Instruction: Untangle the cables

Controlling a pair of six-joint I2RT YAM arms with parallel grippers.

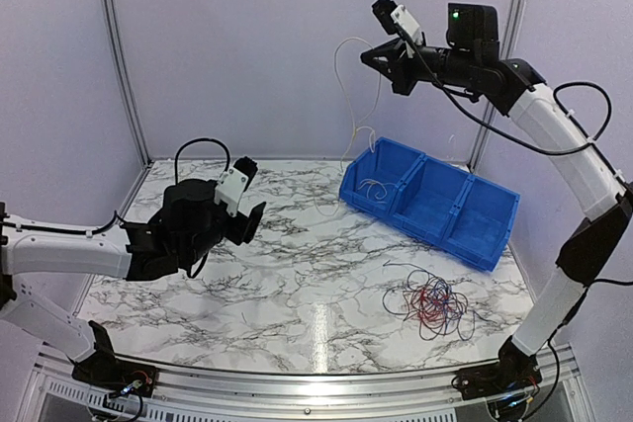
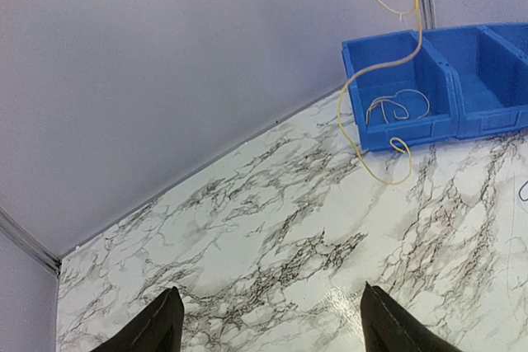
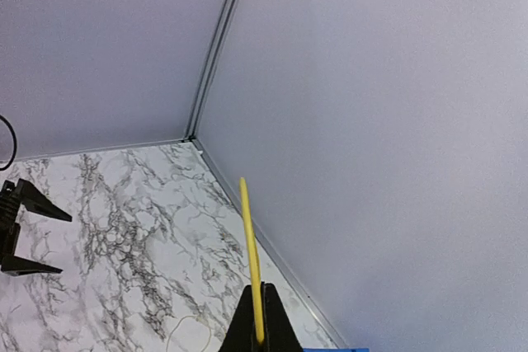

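My right gripper (image 1: 374, 56) is raised high over the back of the table and shut on a pale tan cable (image 1: 348, 106) that hangs down in loops toward the blue bin. In the right wrist view the cable (image 3: 252, 261) shows as a yellow strand pinched between the closed fingertips (image 3: 262, 337). In the left wrist view the same cable (image 2: 363, 88) dangles in front of the bin. A tangle of red and dark blue cables (image 1: 433, 301) lies on the table at front right. My left gripper (image 1: 255, 219) is open and empty above the table's left side, its fingertips (image 2: 169, 319) wide apart.
A blue three-compartment bin (image 1: 475, 229) stands at the back right; its left compartment holds a pale cable (image 1: 373, 186), which also shows in the left wrist view (image 2: 396, 106). Grey walls enclose the marble table (image 1: 297, 284) on three sides.
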